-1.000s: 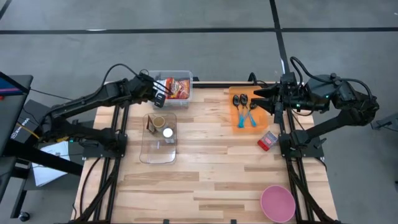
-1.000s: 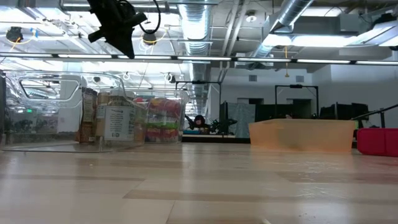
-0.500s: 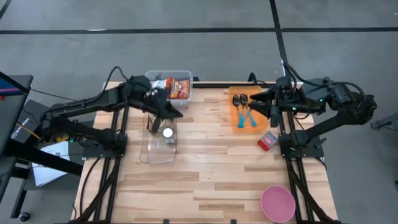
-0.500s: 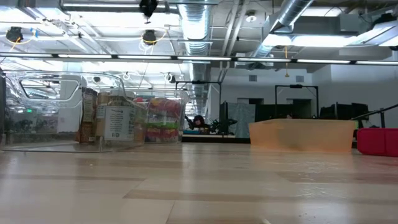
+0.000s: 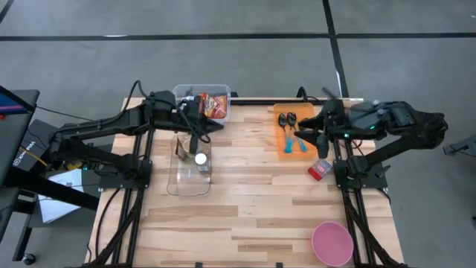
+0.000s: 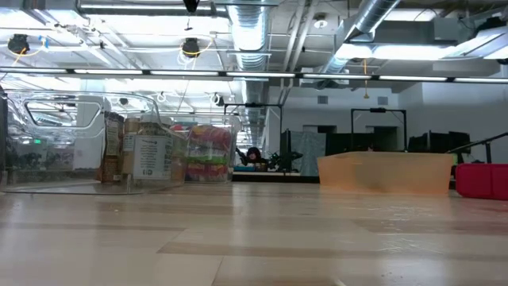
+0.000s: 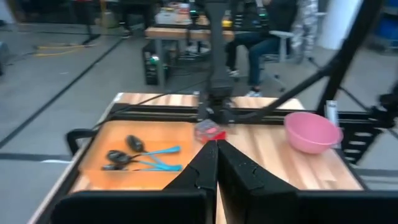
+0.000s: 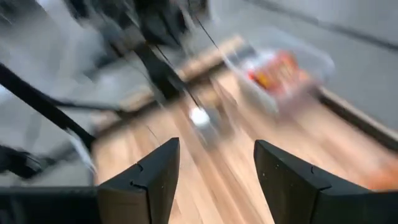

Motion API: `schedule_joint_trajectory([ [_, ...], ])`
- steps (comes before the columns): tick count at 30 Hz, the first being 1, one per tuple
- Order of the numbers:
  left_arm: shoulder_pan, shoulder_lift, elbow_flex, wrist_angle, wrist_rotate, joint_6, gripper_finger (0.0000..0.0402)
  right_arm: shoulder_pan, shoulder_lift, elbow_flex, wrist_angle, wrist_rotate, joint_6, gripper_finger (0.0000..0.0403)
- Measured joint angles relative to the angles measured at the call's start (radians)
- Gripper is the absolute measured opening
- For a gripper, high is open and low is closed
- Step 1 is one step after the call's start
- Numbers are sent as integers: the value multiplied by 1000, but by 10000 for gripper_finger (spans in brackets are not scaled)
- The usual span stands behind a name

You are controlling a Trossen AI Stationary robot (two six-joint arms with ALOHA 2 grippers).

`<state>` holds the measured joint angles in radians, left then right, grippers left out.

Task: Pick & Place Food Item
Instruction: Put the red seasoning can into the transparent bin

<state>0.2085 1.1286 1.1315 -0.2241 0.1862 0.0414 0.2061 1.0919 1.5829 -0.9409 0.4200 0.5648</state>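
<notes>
Snack packs (image 5: 211, 105), red and orange, lie in a clear bin (image 5: 223, 89) at the far edge, left of centre. My left gripper (image 5: 217, 127) hovers just near of that bin, above the table. It points level toward the right edge, shut and empty (image 7: 216, 144). My right gripper (image 5: 299, 136) hangs over the orange tray (image 5: 285, 151), open, with nothing between its fingers (image 8: 216, 149). In the low view the colourful packs (image 6: 208, 155) show behind two jars (image 6: 135, 155).
A clear tray (image 5: 189, 182) with two jars sits below the left arm. The orange tray holds spoons (image 5: 291, 128). A red box (image 5: 320, 169) lies by the right arm's base. A pink bowl (image 5: 332, 243) stands at the near right corner. Bare wood fills the table's middle.
My left gripper has come away from the bin, moving toward the table's near and right edges and upward. It has tipped from pointing down to pointing about level toward the right edge, staying shut. My right gripper has drifted toward the near edge over the orange tray.
</notes>
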Motion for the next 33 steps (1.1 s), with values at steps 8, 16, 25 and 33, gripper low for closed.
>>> schedule_joint_trajectory([
  [8, 0, 0, 0, -1, -131, -1, 0, -18, 81, -11, -649, -60, 401, 170],
  [16, 0, 0, 0, -26, -135, -24, 0, 95, 17, -266, -585, -182, 547, 111],
  [25, 0, 0, 0, -30, -135, -24, 0, 146, 2, -584, -559, -257, 768, 34],
  [33, 0, 0, 0, -29, -135, -45, 0, 145, 1, -789, -395, -352, 790, 2],
])
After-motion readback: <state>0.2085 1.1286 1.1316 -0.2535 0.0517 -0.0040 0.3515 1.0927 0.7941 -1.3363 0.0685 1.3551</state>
